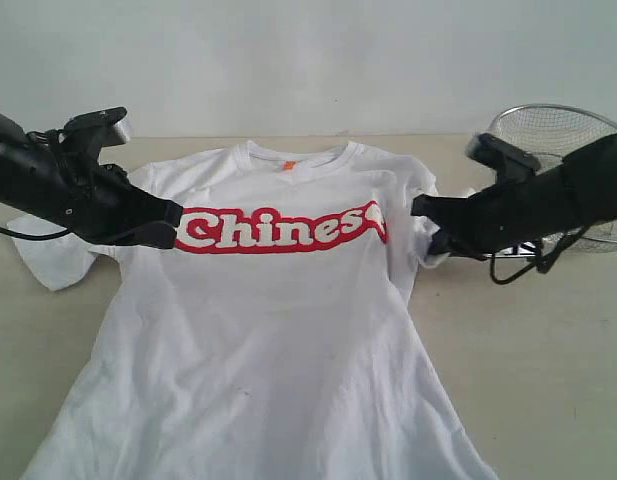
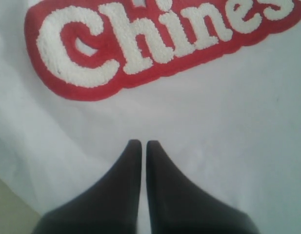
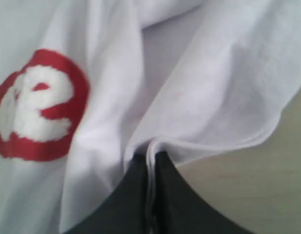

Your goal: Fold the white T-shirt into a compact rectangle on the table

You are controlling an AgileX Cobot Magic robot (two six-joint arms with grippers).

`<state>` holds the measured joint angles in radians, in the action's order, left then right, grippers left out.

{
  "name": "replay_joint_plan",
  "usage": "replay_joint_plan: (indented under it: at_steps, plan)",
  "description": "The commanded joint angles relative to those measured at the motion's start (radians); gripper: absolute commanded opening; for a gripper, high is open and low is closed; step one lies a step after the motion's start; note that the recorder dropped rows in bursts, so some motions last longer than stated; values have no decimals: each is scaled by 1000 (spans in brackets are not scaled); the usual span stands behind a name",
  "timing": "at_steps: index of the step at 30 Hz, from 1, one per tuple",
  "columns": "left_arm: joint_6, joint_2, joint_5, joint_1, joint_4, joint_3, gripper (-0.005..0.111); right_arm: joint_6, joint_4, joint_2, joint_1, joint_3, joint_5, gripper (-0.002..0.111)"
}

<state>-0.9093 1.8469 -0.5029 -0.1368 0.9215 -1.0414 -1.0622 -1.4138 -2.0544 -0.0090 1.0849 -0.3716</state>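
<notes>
Garment: one white T-shirt [image 1: 278, 330], laid front side up on the counter [image 1: 548, 380], collar toward the wall [image 1: 308, 60], lower hem running out of the exterior view at the near edge.

Markings: red-outlined white lettering [image 1: 278, 230] across the chest, readable as "Chines". Its last part is creased under a raised fold of cloth. Small orange neck tag [image 1: 286, 165] inside the collar.

Condition of cloth: body mostly flat with soft wrinkles. The sleeve [image 1: 48, 265] on the left side is spread flat on the counter, partly behind the left arm. The opposite sleeve and shoulder are gathered into a bunch at the right side of the chest.

Left pincer [image 2: 140, 144]: jaws closed, fingers almost touching, tips hovering over the chest just beside the letter "C". No cloth can be made out between them.

Right pincer [image 3: 152, 156]: jaws closed on the white T-shirt. A doubled edge of cloth is pinched between the fingers, at the gathered sleeve area just beside the end of the lettering, with bare counter next to it.

Other item: wire basket [image 1: 558, 130] at the far right of the counter, partly behind the right arm, apart from the shirt.
</notes>
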Motion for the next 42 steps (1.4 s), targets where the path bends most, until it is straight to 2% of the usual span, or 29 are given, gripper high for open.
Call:
replay_joint_plan:
  at_steps: [1, 4, 16, 29, 32, 35, 36, 39, 42]
  plan:
    - [-4, -9, -11, -3, 8, 3, 4, -25, 15, 3, 91, 15, 69, 0]
    - [-4, -9, -21, -3, 8, 3, 4, -17, 52, 28, 122, 15, 148, 0]
    - [-4, -9, -23, -3, 8, 3, 4, -13, 119, 171, 120, 15, 254, 0]
    - [-4, -9, -36, -3, 8, 3, 4, -81, 150, 173, 118, 25, 334, 0]
    - [-4, -9, -38, -3, 8, 3, 4, -185, 150, 173, 122, 85, 227, 0]
    - [-4, -9, -38, -3, 8, 3, 4, -189, 203, 173, 133, 132, 93, 0]
    - [-4, -9, -38, -3, 8, 3, 4, -186, 297, 173, 149, 150, 11, 0]
    - [-4, -9, -38, -3, 8, 3, 4, -79, 495, 165, 184, 164, -61, 0]
    - [-4, -9, -39, -3, 12, 3, 4, -61, 590, 132, 200, 164, -164, 0]
